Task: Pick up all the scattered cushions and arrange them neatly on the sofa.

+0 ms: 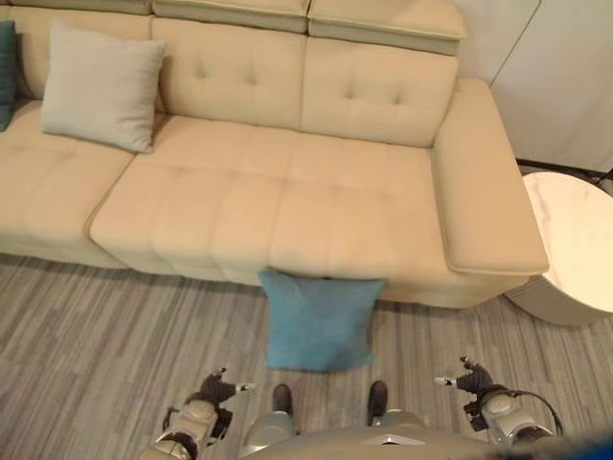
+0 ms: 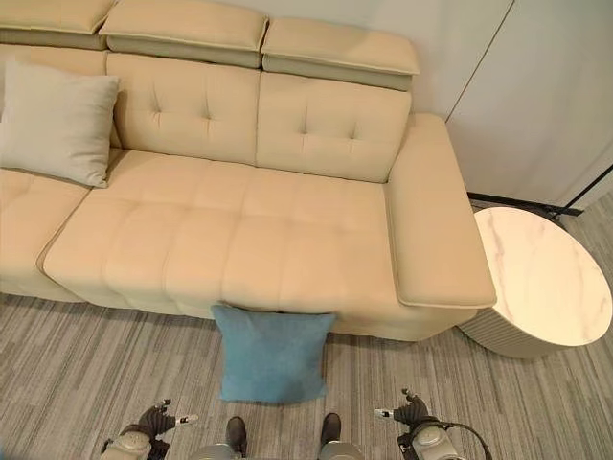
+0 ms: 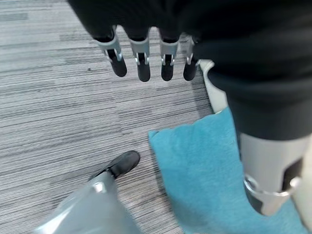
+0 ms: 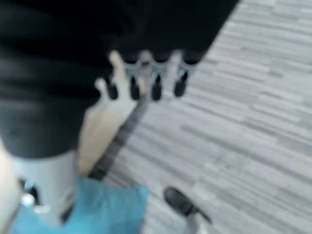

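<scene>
**Blue cushion on the floor against the sofa, both hands empty**

While both arms hang low near the floor, a square blue cushion (image 1: 319, 321) of nubbly woven cloth lies on the floor (image 1: 96, 335), its far edge touching the front of the sofa (image 1: 287, 211). Nothing lies between it and the hands. The left hand (image 1: 218, 388) is near the cushion's left corner and apart from it, its fingers (image 3: 141, 66) straight and relaxed and holding nothing. The right hand (image 1: 469, 380) is on the cushion's other side, farther off, its fingers (image 4: 156, 85) likewise loose and empty.

The sofa is beige, with soft matte upholstery, button-tufted back pads, quilted seat panels, and a wide flat armrest (image 2: 436, 230) on the right. A pale grey square cushion (image 1: 101, 86) stands leaning against the backrest on the left part of the seat. Beside it, at the picture's left edge, a sliver of a dark teal cushion (image 1: 6, 72) shows.

Just right of the armrest stands a round side bench (image 2: 546, 278) with a glossy white marble-look top and a ribbed drum base. The floor is grey, in fine lengthwise streaks like wood-grain planks. No writing can be read.
</scene>
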